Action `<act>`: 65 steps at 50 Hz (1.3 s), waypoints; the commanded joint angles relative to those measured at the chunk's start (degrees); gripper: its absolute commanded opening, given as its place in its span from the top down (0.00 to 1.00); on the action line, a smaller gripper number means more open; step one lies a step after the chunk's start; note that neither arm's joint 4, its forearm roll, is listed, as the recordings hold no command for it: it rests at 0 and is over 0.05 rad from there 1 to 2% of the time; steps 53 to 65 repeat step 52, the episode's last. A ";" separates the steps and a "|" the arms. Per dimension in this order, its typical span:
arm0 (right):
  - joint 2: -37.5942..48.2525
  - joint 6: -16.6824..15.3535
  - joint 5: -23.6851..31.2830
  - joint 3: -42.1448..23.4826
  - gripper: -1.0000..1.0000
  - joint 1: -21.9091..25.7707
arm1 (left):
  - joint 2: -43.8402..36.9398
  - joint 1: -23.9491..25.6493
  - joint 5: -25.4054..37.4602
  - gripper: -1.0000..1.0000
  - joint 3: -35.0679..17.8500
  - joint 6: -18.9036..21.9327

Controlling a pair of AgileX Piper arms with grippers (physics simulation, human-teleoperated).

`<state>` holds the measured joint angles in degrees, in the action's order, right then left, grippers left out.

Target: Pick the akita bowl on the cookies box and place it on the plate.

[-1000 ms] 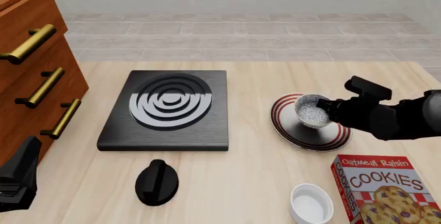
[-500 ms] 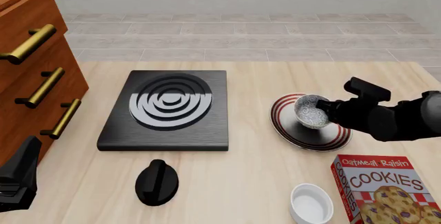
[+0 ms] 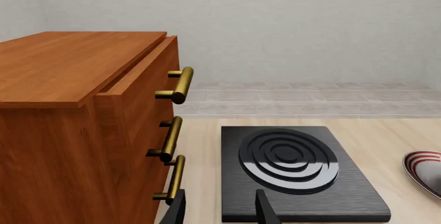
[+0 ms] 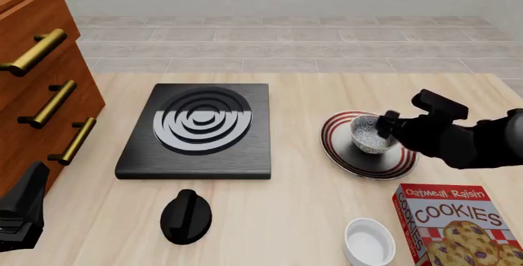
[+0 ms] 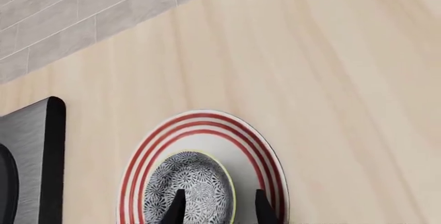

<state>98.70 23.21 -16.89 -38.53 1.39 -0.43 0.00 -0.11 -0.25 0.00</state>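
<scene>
Rendered frames, evenly bright, diffuse light; no blur, sharp to the edges, no visible distortion. Soft shadows only: faint under the plate (image 4: 365, 157) and stove burner (image 4: 196, 132). Half of the burner coil reads glossy pale in the front view.

Front view high, faces forward over table; wrists low, close; all share plate (image 4: 368, 154), partly cropped left.
</scene>
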 commanded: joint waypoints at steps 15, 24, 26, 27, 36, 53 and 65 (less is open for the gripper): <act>-19.63 -1.12 9.36 2.93 0.00 -1.26 | 0.00 0.00 0.00 0.00 0.00 0.00; -32.73 -1.33 15.98 5.48 0.00 -0.20 | 0.00 0.00 0.00 0.00 0.00 0.00; -35.53 -1.35 17.49 5.98 0.00 0.17 | 0.00 0.00 0.00 0.00 0.00 0.00; -37.17 -1.35 18.39 6.26 0.00 0.20 | 0.00 0.00 0.00 0.00 0.00 0.00; -49.54 -1.39 25.60 8.11 0.00 1.64 | 0.00 0.00 0.00 0.00 0.00 0.00; -76.95 -0.69 41.68 11.52 0.00 2.31 | 0.00 0.00 0.00 0.00 0.00 0.00; -76.95 -0.69 41.68 11.52 0.00 2.31 | 0.00 0.00 0.00 0.00 0.00 0.00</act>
